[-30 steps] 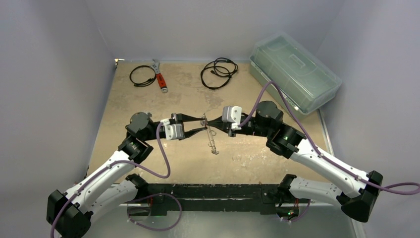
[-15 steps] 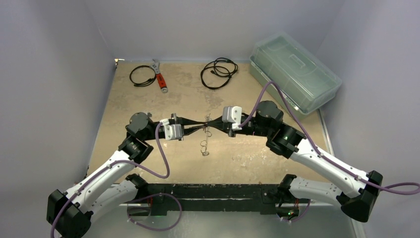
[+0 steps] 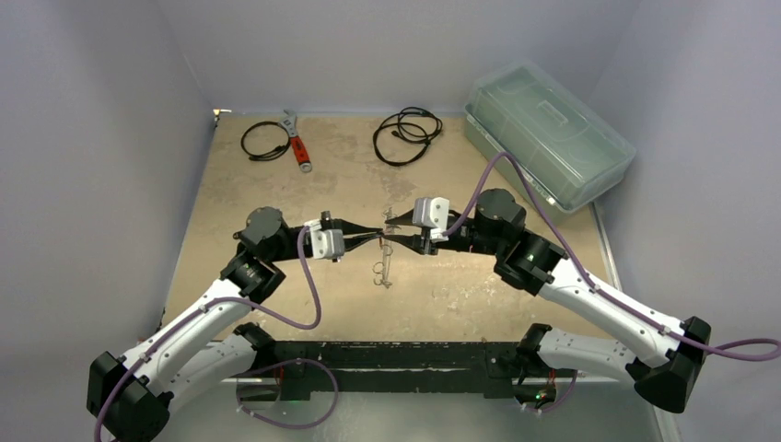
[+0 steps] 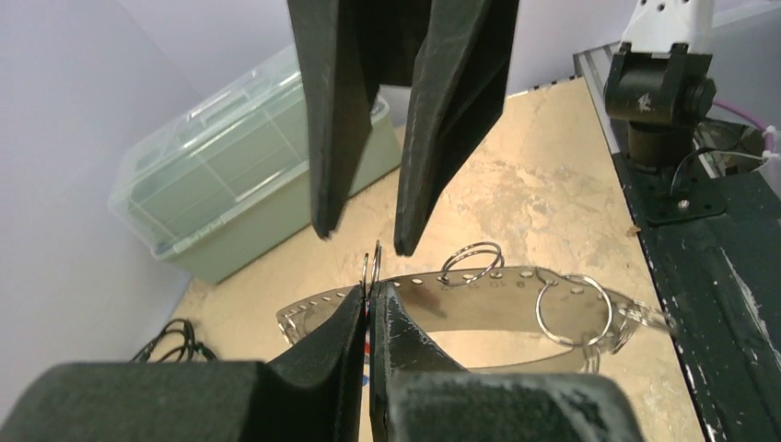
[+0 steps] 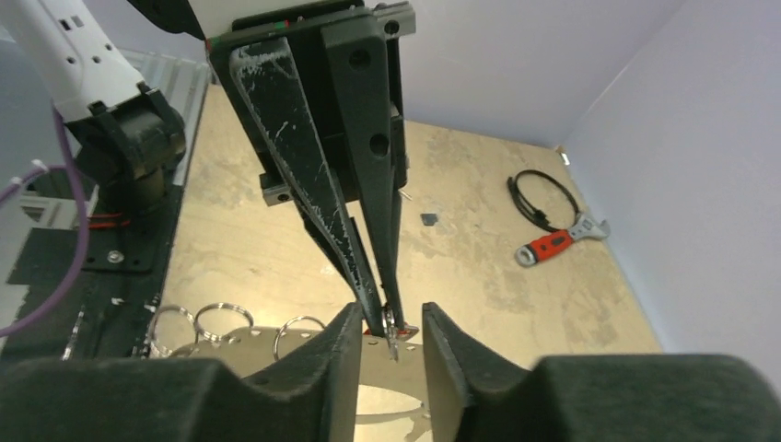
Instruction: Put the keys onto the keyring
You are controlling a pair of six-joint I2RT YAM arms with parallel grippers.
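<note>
My left gripper (image 3: 379, 237) is shut on a small split ring (image 4: 371, 265); a red and blue bit shows between its jaws. From the ring hangs the keyring (image 4: 497, 308), a flat see-through perforated loop carrying several split rings; it also shows in the top view (image 3: 380, 270). My right gripper (image 3: 390, 238) is open, tip to tip with the left. In the right wrist view its jaws (image 5: 387, 318) stand either side of the left fingertips (image 5: 367, 276), which hold the small split ring. No keys show.
A red-handled wrench (image 3: 298, 147) and two black coiled cables (image 3: 265, 140) (image 3: 407, 134) lie at the back. A clear lidded box (image 3: 548, 133) stands at the back right. The black base rail (image 3: 396, 354) runs along the near edge.
The hanging keyring has swung a little to the left. The left gripper's fingers have drawn closer together. Both arms stay at the middle.
</note>
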